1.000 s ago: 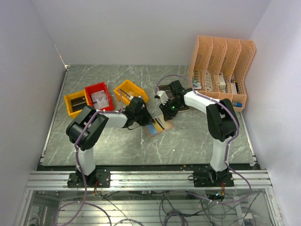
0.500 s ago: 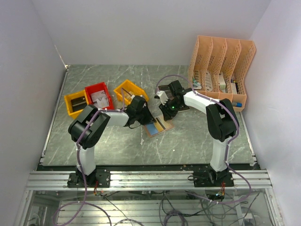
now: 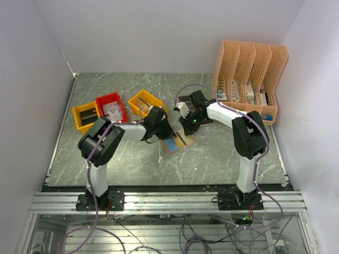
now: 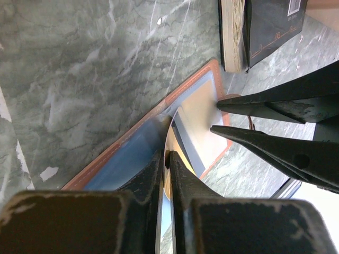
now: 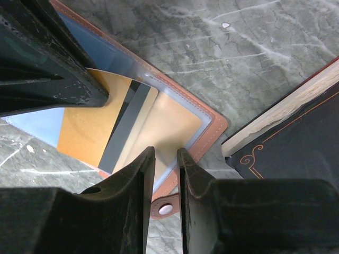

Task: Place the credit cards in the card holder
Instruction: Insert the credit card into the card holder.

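Orange-gold card point(image 5: 85, 132), pinched in near-shut jaws of L gripper point(image 4: 166, 153), may snag going in if card holder point(image 5: 214, 124) slips from under R gripper point(image 5: 165, 153), jaws slightly parted & empty.

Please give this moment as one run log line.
left gripper: shut on orange-gold card | card: partly inside card holder pocket | right gripper: tips at holder, grip unclear

Nothing legible anywhere. On the black book point(image 4: 270, 32), only a white barcode sticker point(image 4: 296, 6) (bars visible, digits too small to make out) and a gold ornamental border without lettering. On the orange-gold card point(image 5: 85, 132) in the card holder point(image 5: 209, 132), no characters discernible.
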`<state>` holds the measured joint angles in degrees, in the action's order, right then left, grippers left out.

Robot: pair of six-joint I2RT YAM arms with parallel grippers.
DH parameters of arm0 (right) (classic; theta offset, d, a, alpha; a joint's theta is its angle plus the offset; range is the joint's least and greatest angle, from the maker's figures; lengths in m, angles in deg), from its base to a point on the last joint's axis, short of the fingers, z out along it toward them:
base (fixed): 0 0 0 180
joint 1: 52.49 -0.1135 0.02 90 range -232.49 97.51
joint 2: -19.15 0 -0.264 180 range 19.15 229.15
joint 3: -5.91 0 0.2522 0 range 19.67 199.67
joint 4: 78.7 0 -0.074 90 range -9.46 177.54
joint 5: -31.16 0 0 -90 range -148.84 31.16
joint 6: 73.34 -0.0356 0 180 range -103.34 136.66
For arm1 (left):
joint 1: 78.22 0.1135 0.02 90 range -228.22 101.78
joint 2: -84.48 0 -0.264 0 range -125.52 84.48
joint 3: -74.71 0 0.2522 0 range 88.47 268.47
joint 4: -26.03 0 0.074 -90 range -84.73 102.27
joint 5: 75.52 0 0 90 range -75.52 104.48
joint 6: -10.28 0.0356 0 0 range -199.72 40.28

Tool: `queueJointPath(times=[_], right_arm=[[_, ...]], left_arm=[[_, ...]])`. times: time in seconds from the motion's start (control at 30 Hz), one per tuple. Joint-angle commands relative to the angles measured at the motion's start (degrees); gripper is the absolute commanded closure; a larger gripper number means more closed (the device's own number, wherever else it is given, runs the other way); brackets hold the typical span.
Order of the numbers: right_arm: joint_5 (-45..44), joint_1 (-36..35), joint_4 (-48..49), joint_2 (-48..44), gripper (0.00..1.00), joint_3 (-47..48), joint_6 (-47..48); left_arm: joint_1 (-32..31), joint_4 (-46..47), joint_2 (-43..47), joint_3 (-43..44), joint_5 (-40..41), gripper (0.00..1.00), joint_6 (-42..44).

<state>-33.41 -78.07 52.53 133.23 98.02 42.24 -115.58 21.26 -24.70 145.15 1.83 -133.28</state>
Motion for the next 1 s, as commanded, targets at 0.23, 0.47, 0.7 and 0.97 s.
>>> queueJointPath(times=[0.23,0.47,0.7,0.97], right_arm=[[2.62,-0.80,0.87,-1.18,0.75,0.07,-0.01],[9.68,-0.08,3.19,-8.18,0.73,-3.06,3.77],[24.54,-2.23,2.79,-16.64,0.99,-11.56,23.70],[16.73,-7.51,24.05,-24.56,0.98,-27.91,29.67]], left_arm=[[-0.92,-6.26,-3.72,2.31,0.59,0.82,3.06],[-0.93,-6.25,-4.33,2.59,0.60,0.80,3.19],[-0.79,-6.48,-4.56,3.12,0.21,0.80,3.45],[-0.60,-6.02,-4.56,2.66,-0.34,0.79,3.55]])
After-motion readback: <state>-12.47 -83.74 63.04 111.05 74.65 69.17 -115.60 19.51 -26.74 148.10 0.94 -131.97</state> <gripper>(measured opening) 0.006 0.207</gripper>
